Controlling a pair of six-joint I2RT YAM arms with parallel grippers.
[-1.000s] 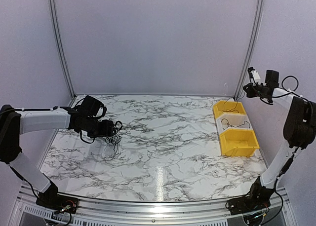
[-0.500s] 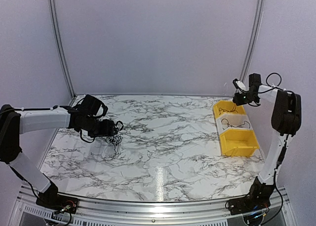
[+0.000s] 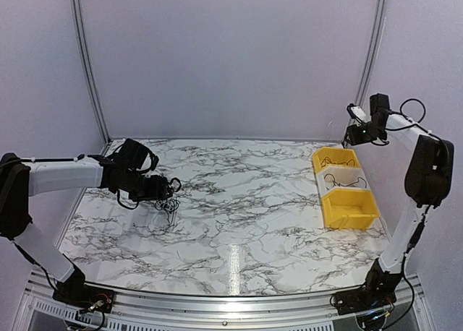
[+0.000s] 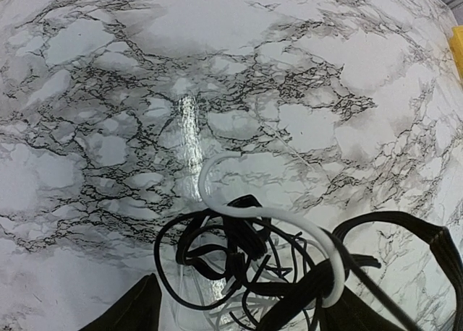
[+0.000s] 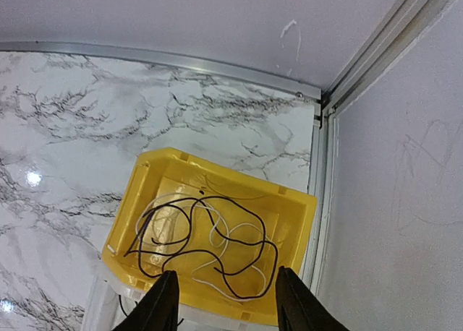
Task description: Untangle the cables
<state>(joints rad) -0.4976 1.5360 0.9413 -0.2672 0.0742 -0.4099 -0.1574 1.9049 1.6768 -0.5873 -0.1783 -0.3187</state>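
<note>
Table: white marble-pattern top, dark veins. On it, at my left: cables, one loose black tangle with a pale strand. At my right, touching in a row: far yellow bin, pale middle bin, near yellow bin.

"Where's the left arm?"

"Bent at a raised elbow, the forearm almost level. The left tool sits just above the desk, fingers spread apart."

"And the right arm?"

"Standing tall, elbow high, forearm reaching back and inward. The right tool hangs in the air, tilted downward, jaws parted."
</note>
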